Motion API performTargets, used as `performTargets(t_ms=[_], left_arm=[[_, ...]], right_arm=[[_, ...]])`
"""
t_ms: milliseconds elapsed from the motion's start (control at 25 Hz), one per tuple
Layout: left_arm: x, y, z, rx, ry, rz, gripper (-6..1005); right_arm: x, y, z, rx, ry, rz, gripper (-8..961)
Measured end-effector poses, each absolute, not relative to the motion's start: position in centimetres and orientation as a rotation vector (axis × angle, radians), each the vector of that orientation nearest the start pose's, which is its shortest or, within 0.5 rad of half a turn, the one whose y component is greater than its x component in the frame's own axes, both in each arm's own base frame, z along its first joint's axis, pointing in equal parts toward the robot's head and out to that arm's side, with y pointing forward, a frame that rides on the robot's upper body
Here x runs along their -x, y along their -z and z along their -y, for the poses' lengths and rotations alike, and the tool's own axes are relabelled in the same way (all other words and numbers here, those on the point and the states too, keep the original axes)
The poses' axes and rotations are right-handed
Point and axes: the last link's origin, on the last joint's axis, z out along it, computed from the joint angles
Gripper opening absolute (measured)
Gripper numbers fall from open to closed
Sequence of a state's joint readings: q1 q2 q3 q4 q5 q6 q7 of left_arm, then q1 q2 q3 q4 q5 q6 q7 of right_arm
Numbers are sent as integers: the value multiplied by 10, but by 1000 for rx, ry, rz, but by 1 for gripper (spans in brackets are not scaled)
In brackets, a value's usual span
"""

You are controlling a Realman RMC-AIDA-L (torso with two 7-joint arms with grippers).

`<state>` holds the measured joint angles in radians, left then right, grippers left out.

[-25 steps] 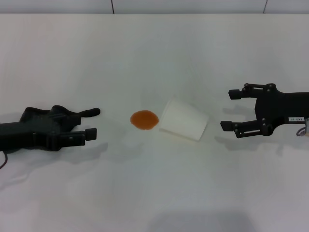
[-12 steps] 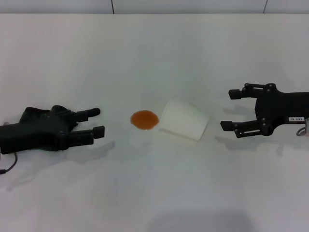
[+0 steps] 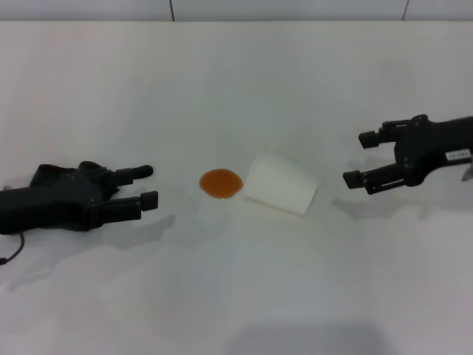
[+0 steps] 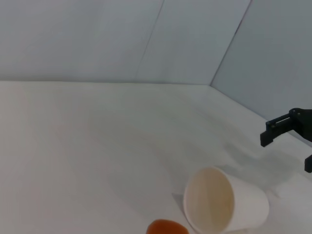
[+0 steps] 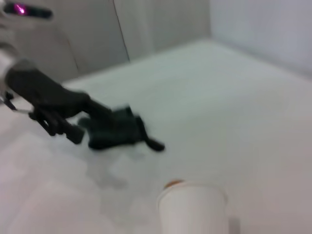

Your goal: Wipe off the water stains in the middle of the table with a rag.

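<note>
— What did the head view show?

— My left gripper lay low over the tabletop on the left, its two fingers spread apart with nothing between them. The rag, a dark bunch with a thin tail, sat right against that gripper, on its far side; I could not tell whether they touched. The water stains, one glossy orange-brown puddle, lay in the middle, well apart from the fingertips. Just beside the puddle on the right a whitish cup lay on its side. My right gripper hung off to the right of the cup, spread wide and empty.

— And the left wrist view?

— The cup with its mouth facing the camera, the puddle's edge just beside its rim, and the right gripper farther off above the tabletop.

— The right wrist view?

— It was blurred. The cup was nearest, a sliver of the puddle behind it, then the rag with its tail pointing toward the cup, and the left gripper beside it.
</note>
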<state>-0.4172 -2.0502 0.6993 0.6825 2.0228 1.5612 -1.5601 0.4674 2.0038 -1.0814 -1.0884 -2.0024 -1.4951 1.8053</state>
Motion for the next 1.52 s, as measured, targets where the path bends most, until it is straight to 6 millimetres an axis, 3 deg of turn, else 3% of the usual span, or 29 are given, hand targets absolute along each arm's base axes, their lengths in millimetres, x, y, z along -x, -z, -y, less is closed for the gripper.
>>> performTargets(t_ms=[240,400,600,1080,1520], left_arm=[[302,-13,-304,2642,641,967,859],[301,-13,-305,2642,640,966,859],[302,-14,-304,2641,640,968,859],[299,-13,-307,2643,646,975,858],[296,-13,-310,2646,652,981,858]], right_arm=[[-184,-31,-361,2904,-55,-662,869],[-162,-18,-368,2944,115,-612,869],[-142,-9,-371,2971,175,-519,868],[-143,7,-380,2907,273,-448,850],[-142,23,-372,2932,317,-452,833]])
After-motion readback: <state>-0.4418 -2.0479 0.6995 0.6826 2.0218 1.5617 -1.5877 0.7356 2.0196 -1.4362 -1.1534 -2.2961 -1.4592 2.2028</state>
